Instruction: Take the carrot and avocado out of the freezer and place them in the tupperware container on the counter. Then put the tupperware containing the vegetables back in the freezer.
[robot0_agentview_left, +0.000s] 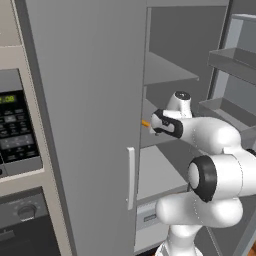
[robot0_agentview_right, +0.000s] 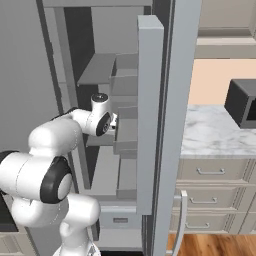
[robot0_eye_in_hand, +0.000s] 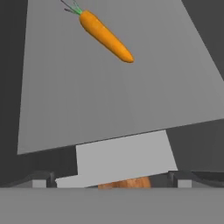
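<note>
A white robot arm reaches into an open grey freezer (robot0_agentview_left: 85, 100), whose door stands swung wide to the right. The arm's end effector (robot0_eye_in_hand: 112, 179) sits over a middle inner shelf (robot0_eye_in_hand: 109, 96), and its two dark finger tips (robot0_eye_in_hand: 41, 178) stand spread wide apart at the bottom of the hand view, released and grasping nothing.

A bright orange carrot (robot0_eye_in_hand: 106, 36) lies on that flat grey shelf, ahead of the end effector and apart from it, set at a slant with its green stalk end farther from the hand. From the left base view, a small bit of the carrot (robot0_agentview_left: 145, 123) peeks out just beside the robot's wrist.

Low in the hand view, between the finger tips, a sliver of something orange-brown shows; what it is cannot be told.

To the right of the freezer, a veined marble counter (robot0_agentview_right: 210, 135) runs over grey-beige drawers (robot0_agentview_right: 212, 172) with metal handles.
</note>
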